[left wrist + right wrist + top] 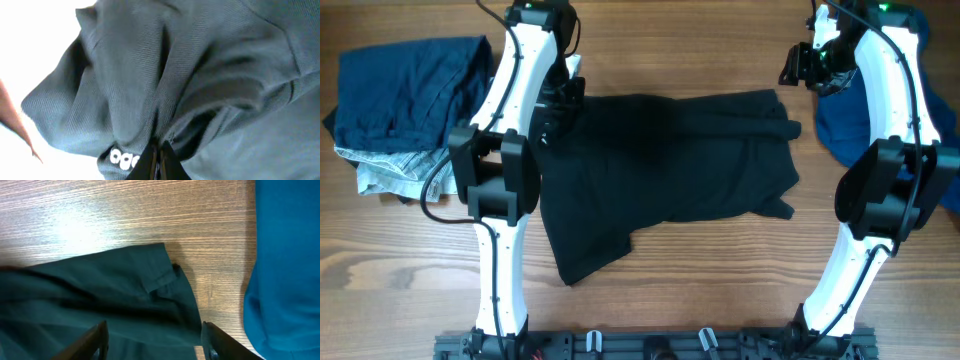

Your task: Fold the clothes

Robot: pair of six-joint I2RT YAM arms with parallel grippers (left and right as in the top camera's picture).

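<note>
The black garment (665, 160) lies spread on the wooden table between the two arms, partly folded. My left gripper (558, 108) is at its upper left edge; in the left wrist view its fingers (159, 162) are shut on bunched black fabric (200, 75) beside white lettering (124, 159). My right gripper (807, 62) hovers open above the garment's upper right corner; in the right wrist view its spread fingers (155, 342) straddle the black cloth's corner (150, 280), not touching it.
A dark blue garment (410, 80) lies on pale patterned cloth (390, 170) at the far left. A bright blue garment (845, 120) sits at the far right, also in the right wrist view (287, 265). Bare wood lies in front.
</note>
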